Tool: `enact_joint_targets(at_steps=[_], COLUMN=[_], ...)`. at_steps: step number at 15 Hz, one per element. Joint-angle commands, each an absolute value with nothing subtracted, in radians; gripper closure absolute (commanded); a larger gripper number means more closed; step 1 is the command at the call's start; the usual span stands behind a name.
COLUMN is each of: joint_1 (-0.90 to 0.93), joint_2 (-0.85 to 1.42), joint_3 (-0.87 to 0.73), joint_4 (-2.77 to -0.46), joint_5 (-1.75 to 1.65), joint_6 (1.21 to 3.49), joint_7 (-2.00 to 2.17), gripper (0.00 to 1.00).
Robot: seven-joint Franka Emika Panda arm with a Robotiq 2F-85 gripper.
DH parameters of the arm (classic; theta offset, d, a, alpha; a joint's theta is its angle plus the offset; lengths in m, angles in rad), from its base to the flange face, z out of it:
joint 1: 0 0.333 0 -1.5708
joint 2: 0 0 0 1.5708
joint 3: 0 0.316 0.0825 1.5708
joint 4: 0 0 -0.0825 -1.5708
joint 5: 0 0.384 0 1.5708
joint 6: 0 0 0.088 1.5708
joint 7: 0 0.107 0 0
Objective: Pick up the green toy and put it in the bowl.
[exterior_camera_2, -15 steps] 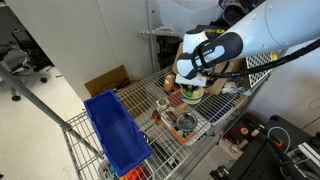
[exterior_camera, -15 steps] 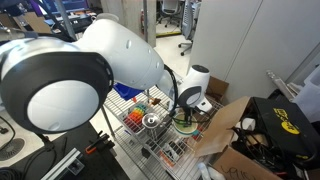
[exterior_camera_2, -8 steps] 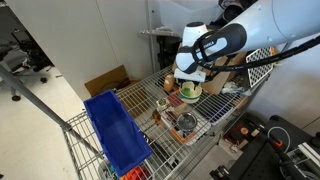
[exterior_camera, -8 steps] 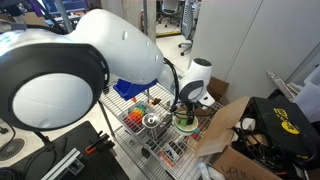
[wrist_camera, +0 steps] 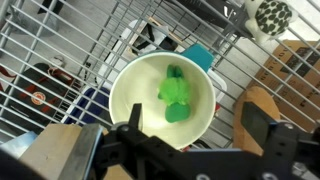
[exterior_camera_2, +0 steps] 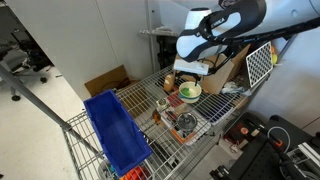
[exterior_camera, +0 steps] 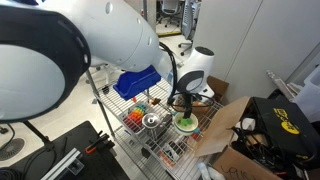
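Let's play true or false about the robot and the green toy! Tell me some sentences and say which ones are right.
1. The green toy lies inside the bowl. True.
2. The gripper is squeezing the green toy. False: its fingers are spread apart and empty, above the bowl.
3. The bowl stands on a wire rack. True.
4. The bowl is full of orange toys. False: only the green toy shows in it.
5. The big bin is red. False: the bin is blue.
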State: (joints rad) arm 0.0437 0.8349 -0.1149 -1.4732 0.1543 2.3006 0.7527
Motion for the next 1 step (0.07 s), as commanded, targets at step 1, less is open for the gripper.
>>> enact_joint_targets(at_steps=[1], joint_1=[0.043], joint_2=[0.843], joint_3=[-0.115], joint_4=[-1.47], joint_5=[0.154], joint_6=[2.298], joint_7=[0.752], gripper=[0.0])
